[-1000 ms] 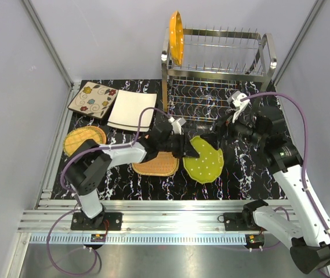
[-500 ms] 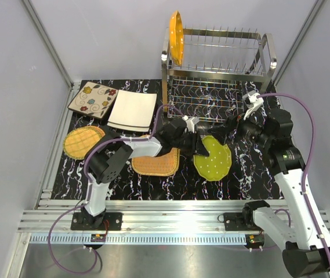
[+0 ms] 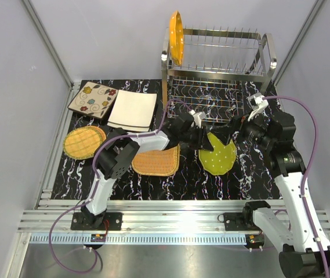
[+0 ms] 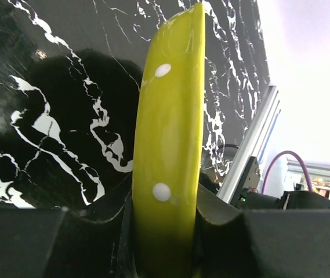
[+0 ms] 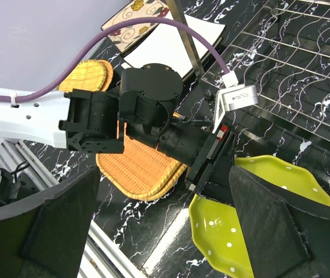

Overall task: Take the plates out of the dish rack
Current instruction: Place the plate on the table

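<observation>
Black, white-veined bench (image 3: 246,174) between grey walls. Counted on it: one dish rack (image 3: 217,73) at the back, two arms, at least eight plates, some stacked. Standing on edge at the left end of the rack's top tier: orange dotted plate (image 3: 176,37). Lying flat left of the rack: floral square plate (image 3: 92,99), white square plate (image 3: 133,110), round wicker plates (image 3: 83,142). Lying in front of the rack: rounded-square wicker plates (image 3: 156,161). Pinched at its rim by left pincer (image 3: 203,141): green plate (image 3: 218,155), carried nearer the rack's front and further right than a second ago. Right pincer (image 3: 231,130) spread, held well above that plate.
</observation>
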### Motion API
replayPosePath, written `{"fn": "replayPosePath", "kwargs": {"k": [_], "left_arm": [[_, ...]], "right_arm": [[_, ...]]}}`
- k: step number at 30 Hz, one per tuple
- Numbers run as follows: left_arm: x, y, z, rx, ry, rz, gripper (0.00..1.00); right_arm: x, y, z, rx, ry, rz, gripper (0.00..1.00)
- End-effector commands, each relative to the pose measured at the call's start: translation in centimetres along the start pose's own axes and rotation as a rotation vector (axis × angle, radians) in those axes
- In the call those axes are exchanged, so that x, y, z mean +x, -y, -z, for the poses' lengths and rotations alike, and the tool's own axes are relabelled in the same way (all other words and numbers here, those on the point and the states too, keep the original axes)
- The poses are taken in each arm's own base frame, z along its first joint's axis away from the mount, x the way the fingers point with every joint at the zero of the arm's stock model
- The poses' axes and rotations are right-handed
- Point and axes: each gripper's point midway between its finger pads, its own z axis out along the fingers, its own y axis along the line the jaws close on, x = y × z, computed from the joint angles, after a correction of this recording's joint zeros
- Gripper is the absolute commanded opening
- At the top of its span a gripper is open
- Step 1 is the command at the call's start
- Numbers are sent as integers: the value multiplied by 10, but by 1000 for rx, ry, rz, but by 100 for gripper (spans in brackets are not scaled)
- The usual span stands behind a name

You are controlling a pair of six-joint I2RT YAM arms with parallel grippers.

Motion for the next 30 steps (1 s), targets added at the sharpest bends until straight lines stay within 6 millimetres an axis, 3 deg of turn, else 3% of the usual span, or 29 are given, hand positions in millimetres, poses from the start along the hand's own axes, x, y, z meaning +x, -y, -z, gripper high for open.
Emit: {"fn": "replayPosePath", "kwargs": {"k": [1,4,10,11,18,24,30], "left_arm": [[-30,23,0,30,71,-98,23],[-29,11,0,-30,68,-105,33],[-32,-7,10,-153,87,-154,43],[-33,-9,12,-168,93,-173,49],[-44,-16,31,-274,149,-264,67],[-61,-7,54,-347,228,-360,77],[-78,11,85,-422,323,-464,80]], "right_arm": [[-11,-4,2,-18,48,20,100],[-10,-1,2,-14,48,12,100],[-6,2,1,-9,47,-4,100],[-6,3,1,-8,47,-5,100],[-7,5,1,-4,51,-7,100],[-10,6,1,1,55,-9,100],[-23,3,5,2,78,25,100]]}}
